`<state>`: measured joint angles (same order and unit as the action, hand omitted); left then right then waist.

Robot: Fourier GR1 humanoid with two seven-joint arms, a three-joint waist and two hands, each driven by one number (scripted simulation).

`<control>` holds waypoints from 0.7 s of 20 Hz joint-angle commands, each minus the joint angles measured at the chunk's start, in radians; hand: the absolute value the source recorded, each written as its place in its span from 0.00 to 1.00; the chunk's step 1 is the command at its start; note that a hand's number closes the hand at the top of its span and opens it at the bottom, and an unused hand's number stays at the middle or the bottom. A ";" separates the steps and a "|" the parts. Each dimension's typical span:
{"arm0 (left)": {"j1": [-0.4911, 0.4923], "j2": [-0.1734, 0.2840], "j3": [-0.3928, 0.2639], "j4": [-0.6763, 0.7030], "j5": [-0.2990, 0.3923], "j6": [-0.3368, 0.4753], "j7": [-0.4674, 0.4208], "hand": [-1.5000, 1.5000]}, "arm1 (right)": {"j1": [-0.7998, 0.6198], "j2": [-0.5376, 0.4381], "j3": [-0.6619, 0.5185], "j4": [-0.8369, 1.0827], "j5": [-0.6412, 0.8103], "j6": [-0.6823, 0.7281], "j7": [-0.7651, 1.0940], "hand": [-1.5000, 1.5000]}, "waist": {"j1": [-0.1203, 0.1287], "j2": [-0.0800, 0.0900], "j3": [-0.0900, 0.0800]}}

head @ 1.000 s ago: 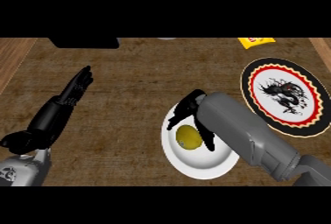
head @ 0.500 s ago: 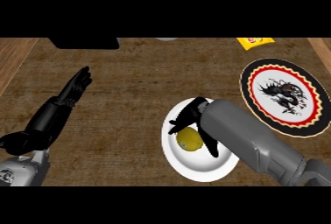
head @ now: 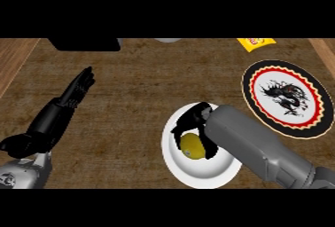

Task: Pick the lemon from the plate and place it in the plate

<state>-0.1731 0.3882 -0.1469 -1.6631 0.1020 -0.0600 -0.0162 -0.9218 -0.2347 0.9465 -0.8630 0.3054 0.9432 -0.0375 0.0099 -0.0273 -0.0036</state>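
Observation:
A yellow lemon (head: 190,145) lies on a white plate (head: 196,174) at the lower middle of the head view. My right hand (head: 195,122) hangs over this plate with its fingers curled around the lemon's top and right side, partly hiding it. To the right lies a second plate (head: 255,93), black with a red and cream rim and a dark figure in its white centre. My left hand (head: 77,89) rests at the left with straight fingers pointing away, holding nothing.
A yellow packet (head: 256,42) lies at the far right edge of the counter. A black object (head: 85,43) and a small grey item (head: 167,40) sit along the far edge. Wooden trim (head: 14,53) borders the counter on the left.
My right hand has come down and toward me over the white plate, and its fingers have curled around the lemon. The left arm has barely moved.

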 commanded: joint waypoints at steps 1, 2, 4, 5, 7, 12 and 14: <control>0.014 0.018 0.021 0.010 0.001 -0.005 -0.005 0.50 | 0.052 0.048 -0.084 0.147 0.056 -0.246 0.247 1.00 | -0.024 0.019 0.002; 0.004 0.002 0.020 0.013 0.000 0.016 0.015 0.50 | 0.028 0.029 -0.110 0.139 0.068 -0.293 0.302 1.00 | -0.056 0.002 0.001; 0.022 0.015 0.034 0.026 0.003 0.014 0.014 0.50 | 0.002 -0.030 -0.170 0.157 0.089 -0.411 0.378 1.00 | -0.091 -0.019 -0.001; 0.035 0.020 0.038 0.026 -0.001 0.018 0.014 0.50 | 0.017 -0.026 -0.200 0.167 0.091 -0.488 0.428 1.00 | -0.093 -0.019 0.002; 0.041 0.017 0.039 0.023 0.005 0.017 0.016 0.50 | -0.011 0.009 -0.229 0.170 0.123 -0.613 0.563 1.00 | -0.077 -0.020 0.001; 0.042 0.008 0.024 0.022 0.000 0.012 0.013 0.50 | -0.046 0.132 -0.249 0.112 0.237 -0.941 0.885 1.00 | -0.069 -0.014 0.002; 0.040 0.006 0.030 0.029 0.009 0.002 -0.007 0.50 | -0.055 0.227 -0.206 0.089 0.309 -1.027 1.036 1.00 | -0.052 -0.008 0.000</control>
<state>-0.1383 0.3970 -0.1180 -1.6405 0.1043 -0.0492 -0.0121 -0.9565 -0.1133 0.7228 -0.7455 0.5171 0.1077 0.7571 -0.0535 -0.0399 -0.0024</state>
